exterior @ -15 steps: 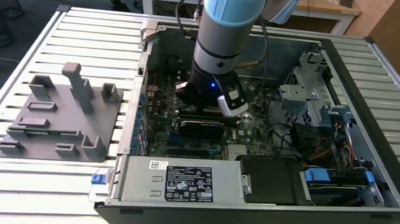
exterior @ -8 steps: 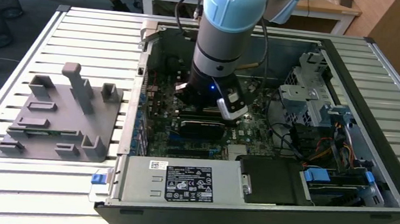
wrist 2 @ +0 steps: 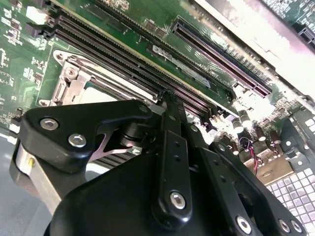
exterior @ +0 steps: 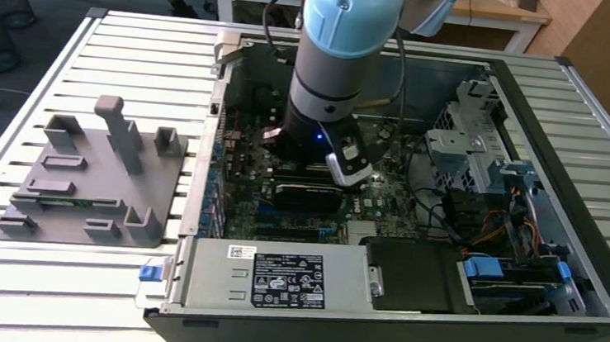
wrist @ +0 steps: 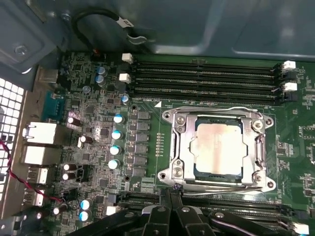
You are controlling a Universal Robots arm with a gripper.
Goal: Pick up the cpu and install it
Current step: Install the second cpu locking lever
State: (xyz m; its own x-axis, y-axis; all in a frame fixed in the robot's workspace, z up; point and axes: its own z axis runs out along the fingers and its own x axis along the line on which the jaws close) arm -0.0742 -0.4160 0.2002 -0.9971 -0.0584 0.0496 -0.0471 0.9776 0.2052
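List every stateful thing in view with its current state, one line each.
cpu: seated flat in the socket, metal top facing up.
socket frame: lying around the cpu's edges.
gripper: fingers closed together, tip at the socket's edge, holding nothing.
memory slots: empty but for one module, white end latches visible.
computer case: lying on its side, side panel off, motherboard exposed.
grey holder block: on the table beside the case, cpu not on it.

Cpu [wrist: 217, 147] in socket frame [wrist: 177, 147] on motherboard [wrist: 98, 132], between memory slots [wrist: 206, 73].
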